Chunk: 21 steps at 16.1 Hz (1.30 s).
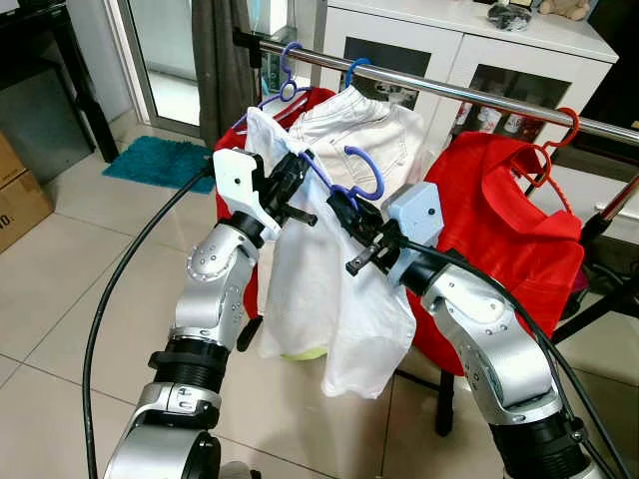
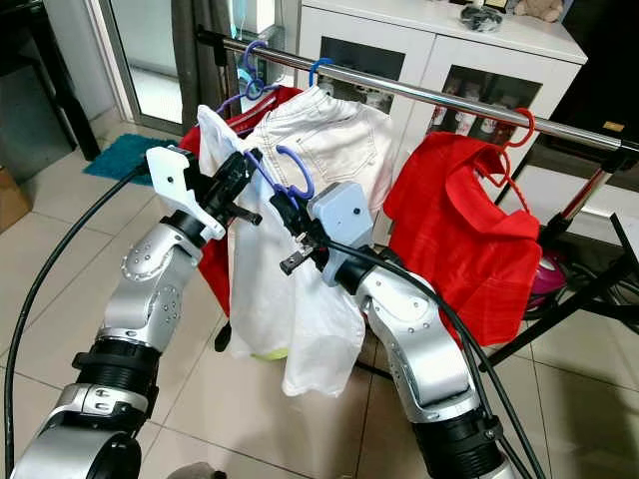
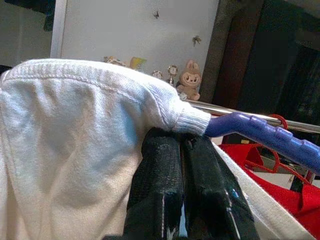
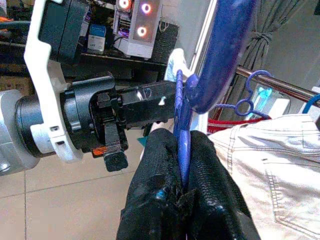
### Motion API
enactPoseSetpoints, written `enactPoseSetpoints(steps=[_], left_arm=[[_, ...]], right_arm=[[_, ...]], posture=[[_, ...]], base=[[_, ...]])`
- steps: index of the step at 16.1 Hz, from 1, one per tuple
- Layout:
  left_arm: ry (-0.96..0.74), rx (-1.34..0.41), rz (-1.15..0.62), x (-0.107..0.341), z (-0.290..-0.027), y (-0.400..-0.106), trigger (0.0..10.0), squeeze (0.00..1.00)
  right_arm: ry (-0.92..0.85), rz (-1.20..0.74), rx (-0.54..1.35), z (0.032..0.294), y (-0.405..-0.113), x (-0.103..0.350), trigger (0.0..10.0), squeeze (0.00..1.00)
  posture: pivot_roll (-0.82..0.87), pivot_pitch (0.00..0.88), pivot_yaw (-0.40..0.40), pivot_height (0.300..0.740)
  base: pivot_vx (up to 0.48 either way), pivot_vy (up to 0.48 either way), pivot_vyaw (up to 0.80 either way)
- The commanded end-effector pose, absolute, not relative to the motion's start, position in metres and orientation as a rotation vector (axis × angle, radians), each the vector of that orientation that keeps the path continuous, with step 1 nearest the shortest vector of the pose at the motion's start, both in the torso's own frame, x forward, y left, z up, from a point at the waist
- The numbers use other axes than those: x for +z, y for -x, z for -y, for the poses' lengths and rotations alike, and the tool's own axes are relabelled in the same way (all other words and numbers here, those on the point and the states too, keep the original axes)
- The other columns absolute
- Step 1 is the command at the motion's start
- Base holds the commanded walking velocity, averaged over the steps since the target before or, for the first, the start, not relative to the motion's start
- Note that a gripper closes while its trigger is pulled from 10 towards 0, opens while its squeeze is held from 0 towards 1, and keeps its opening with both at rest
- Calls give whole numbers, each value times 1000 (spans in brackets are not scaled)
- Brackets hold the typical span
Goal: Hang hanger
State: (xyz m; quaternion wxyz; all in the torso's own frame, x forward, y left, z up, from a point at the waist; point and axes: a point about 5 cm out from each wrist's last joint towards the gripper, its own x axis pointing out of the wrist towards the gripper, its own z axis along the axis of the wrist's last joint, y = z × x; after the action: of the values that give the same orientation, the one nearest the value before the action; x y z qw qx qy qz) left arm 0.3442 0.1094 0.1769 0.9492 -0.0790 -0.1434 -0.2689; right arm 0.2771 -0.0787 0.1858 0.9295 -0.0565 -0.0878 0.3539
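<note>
A blue hanger [image 1: 365, 172] carrying a white shirt [image 1: 329, 299] is held up between both arms, in front of and below the metal rail [image 1: 469, 97]. My left gripper [image 1: 296, 178] is shut on the hanger's shoulder, under the shirt's collar [image 3: 150, 95]. My right gripper [image 1: 343, 212] is shut on the blue hanger [image 4: 220, 50] just below its hook. The hook points up, short of the rail and apart from it. In the right wrist view my left gripper [image 4: 145, 102] sits just across the hanger.
On the rail hang pale jeans [image 1: 364, 125] on a blue hanger, a red shirt [image 1: 504, 230] on a red hanger, and another blue hanger [image 1: 290, 85]. A white cabinet [image 1: 499, 45] stands behind. A teal mat [image 1: 160, 160] and a cardboard box [image 1: 15, 205] lie left.
</note>
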Motion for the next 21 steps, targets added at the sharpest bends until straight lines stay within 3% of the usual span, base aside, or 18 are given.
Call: enactPoseSetpoints(steps=[1, 7, 12, 16, 18, 21], left_arm=[[175, -556, 291, 179, -107, -346, 0, 0], [194, -607, 282, 172, -109, -336, 0, 0], [176, -737, 202, 158, -112, -308, 0, 0], [165, -803, 132, 152, -120, -290, 0, 0], [114, -605, 183, 172, -155, -306, 0, 0], [16, -404, 210, 195, -196, -325, 0, 0]], right_arm=[[119, 212, 740, 79, -275, 190, 0, 0], [150, 169, 711, 85, -277, 182, 0, 0], [210, 43, 520, 109, -294, 167, 0, 0], [254, -28, 523, 115, -297, 155, 0, 0], [297, -67, 731, 119, -283, 147, 0, 0], [329, -102, 848, 137, -269, 144, 0, 0]], posture=[[-86, 0, -86, 740], [-82, 0, -93, 740], [-82, 0, -93, 740], [-74, 0, -102, 740], [-75, 0, -93, 740], [-78, 0, -76, 740]], base=[[0, 0, 0], [0, 0, 0], [0, 0, 0], [0, 0, 0], [0, 0, 0], [0, 0, 0]])
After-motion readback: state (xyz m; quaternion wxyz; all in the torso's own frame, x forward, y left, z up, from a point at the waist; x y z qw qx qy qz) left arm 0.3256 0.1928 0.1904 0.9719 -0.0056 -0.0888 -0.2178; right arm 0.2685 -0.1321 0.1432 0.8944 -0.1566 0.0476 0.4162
